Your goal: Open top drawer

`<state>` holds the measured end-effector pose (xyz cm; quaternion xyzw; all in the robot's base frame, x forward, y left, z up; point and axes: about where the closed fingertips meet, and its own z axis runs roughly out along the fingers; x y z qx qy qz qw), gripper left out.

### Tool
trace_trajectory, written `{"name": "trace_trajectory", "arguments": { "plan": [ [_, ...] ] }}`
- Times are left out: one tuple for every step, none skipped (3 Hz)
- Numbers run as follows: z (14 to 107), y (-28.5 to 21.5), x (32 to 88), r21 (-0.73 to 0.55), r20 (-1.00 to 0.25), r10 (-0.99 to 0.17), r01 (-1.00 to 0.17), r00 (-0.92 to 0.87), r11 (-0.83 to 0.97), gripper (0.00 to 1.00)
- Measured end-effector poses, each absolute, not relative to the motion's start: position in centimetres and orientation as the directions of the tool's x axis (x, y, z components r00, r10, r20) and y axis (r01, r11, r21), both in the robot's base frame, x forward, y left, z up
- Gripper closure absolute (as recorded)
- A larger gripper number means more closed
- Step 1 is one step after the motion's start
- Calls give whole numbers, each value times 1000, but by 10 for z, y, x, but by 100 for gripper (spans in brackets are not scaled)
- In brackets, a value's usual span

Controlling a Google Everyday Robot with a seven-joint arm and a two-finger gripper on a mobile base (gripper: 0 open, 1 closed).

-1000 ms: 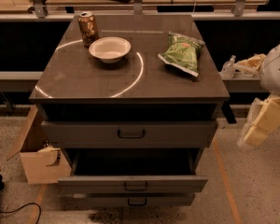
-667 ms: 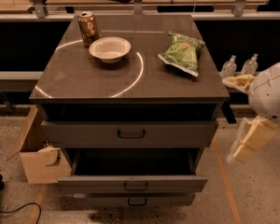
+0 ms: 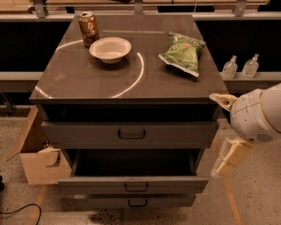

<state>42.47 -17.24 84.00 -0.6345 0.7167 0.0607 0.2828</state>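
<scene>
The top drawer is the tall dark-grey front just under the cabinet top, with a small black loop handle at its centre. A dark gap shows above its front. My gripper is at the end of the white arm, to the right of the cabinet at the height of the top drawer. It is off the handle and close to the drawer's right edge. The drawer below stands pulled out, its inside dark.
On the cabinet top are a can, a white bowl and a green chip bag. A cardboard box sits at the cabinet's left. Two bottles stand behind on the right. The lowest drawer is narrow.
My arm has moved left and down, closer to the cabinet's right side. The drawers and the things on top have not moved.
</scene>
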Motion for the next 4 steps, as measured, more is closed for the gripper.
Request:
{"name": "trace_trajectory", "arguments": {
  "plan": [
    [817, -167, 433, -268, -531, -846, -939, -43, 215, 0],
    [792, -157, 445, -256, -570, -821, -944, -25, 207, 0],
    [764, -146, 461, -242, -593, -805, -953, -5, 184, 0],
    [748, -138, 481, -250, -609, -793, -954, 22, 166, 0]
  ]
}}
